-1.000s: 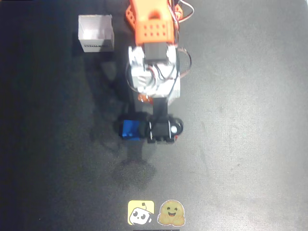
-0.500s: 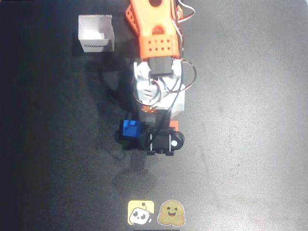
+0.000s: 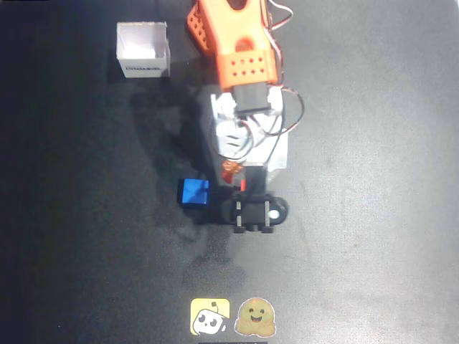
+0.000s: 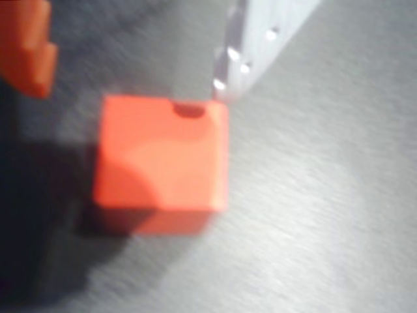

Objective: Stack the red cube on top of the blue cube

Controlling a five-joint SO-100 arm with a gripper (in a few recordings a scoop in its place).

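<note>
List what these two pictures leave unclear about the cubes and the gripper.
- Red cube: wrist view is blurred, so contact with the fingers is unclear; overhead, the arm covers it.
- Gripper: both fingers are cut off by the top edge in the wrist view; open or shut is unclear.
- White box: label print too small overhead.

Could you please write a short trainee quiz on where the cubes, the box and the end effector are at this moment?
1. True or false: the small matte red cube already sits on the small matte blue cube.
2. In the overhead view, the white open box lies: A) upper left, B) lower right, C) centre.
3. In the wrist view, is the end effector shut on the red cube?

Key:
1. False. The red cube rests on the dark table, and the blue cube's top is bare.
2. A.
3. No. It is open, and its orange finger stands apart from the cube.
</note>
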